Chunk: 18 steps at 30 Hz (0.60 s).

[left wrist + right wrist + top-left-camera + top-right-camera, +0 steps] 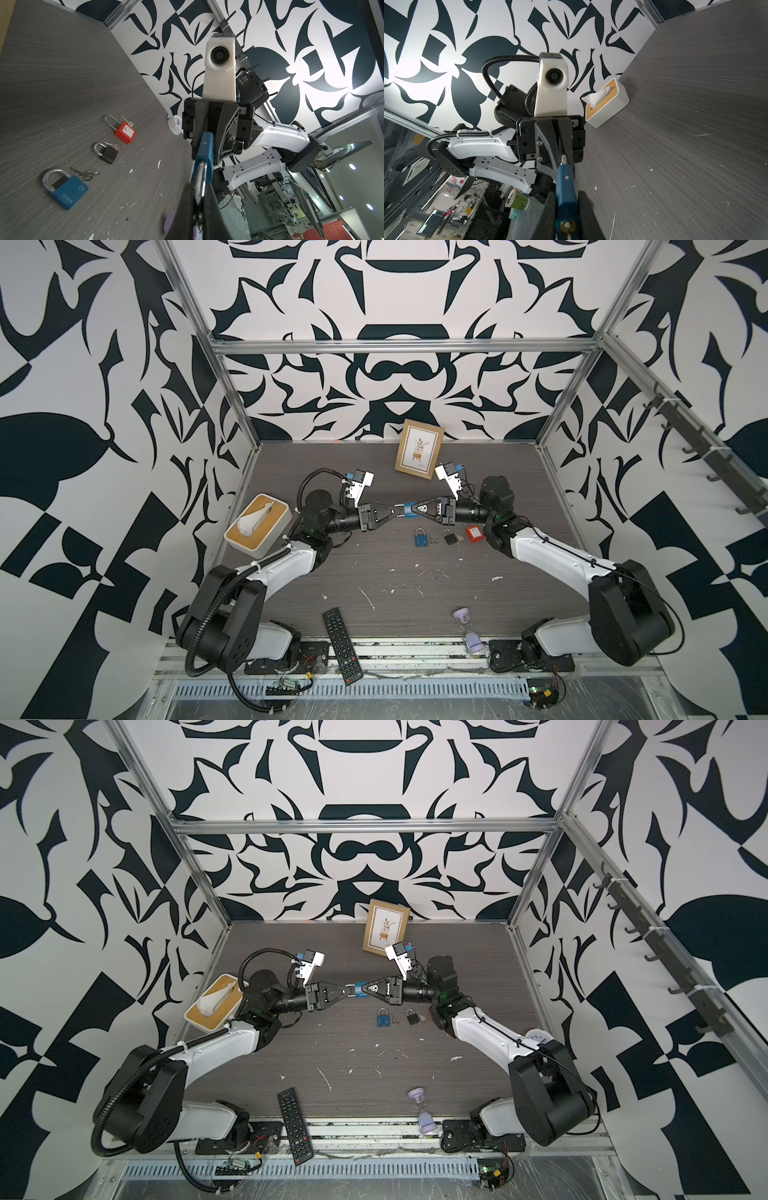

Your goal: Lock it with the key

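Blue padlock (406, 507) (360, 988) hangs in mid-air at the centre of both top views, above the dark wood-grain table (374, 572), gripped from both ends by my two arms. My left gripper (395, 510) (349, 990) reaches in from the left of the frame and is clamped tight on the silver shackle (200, 180). The left wrist view shows my two black fingers (185, 207) pinched together on that steel loop. My right gripper (413, 512) (368, 990) comes in from the right of the frame and is clamped on the padlock's blue body, with one finger pressed on each flat face in the right wrist view (566, 199). The tips of the two grippers almost meet. The brass keyway (566, 225) at the end of the body faces my right wrist camera, and I cannot tell whether a key sits in it. Just below the held padlock in a top view, three more locks lie flat in a row on the table, apart from both grippers. They are a second blue padlock (420, 538) (66, 191), a black padlock (449, 536) (108, 152) to its right, and a red padlock (475, 533) (125, 132) further right beside my right arm. Small silver keys (84, 173) lie just beside the second blue padlock, and the black and red ones have keys beside them too. A white tissue box (257, 522) with a wooden lid sits at the left edge of the table.
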Each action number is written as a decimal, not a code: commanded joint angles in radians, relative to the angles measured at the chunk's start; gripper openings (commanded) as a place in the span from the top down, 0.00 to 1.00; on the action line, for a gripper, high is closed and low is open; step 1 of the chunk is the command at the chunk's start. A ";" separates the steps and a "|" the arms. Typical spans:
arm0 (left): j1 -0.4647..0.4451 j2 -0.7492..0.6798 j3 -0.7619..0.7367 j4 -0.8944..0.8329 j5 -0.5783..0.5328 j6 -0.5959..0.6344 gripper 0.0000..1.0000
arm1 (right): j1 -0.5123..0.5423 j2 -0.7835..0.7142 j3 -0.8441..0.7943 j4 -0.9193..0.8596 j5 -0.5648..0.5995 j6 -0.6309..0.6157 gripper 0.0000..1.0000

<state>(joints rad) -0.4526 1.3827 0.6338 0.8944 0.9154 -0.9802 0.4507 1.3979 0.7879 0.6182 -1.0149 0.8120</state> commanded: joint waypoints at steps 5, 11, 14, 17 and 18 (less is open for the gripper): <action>-0.070 0.019 0.057 0.092 0.060 0.008 1.00 | 0.118 0.053 0.030 0.041 0.042 -0.011 1.00; -0.065 0.000 0.055 0.050 0.055 0.050 1.00 | 0.103 0.036 0.030 -0.021 0.068 -0.024 1.00; -0.047 -0.012 0.055 -0.033 0.032 0.096 1.00 | 0.056 0.033 0.018 -0.024 0.087 0.018 1.00; -0.007 -0.023 0.029 -0.035 0.009 0.098 0.69 | -0.003 0.027 -0.013 0.016 0.094 0.080 1.00; 0.008 -0.028 0.019 -0.032 0.004 0.097 0.62 | -0.020 0.023 -0.025 0.031 0.093 0.102 1.00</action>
<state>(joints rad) -0.4500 1.3937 0.6369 0.8322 0.8845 -0.9154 0.4511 1.4223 0.7799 0.6044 -0.9527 0.8482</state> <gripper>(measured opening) 0.346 0.174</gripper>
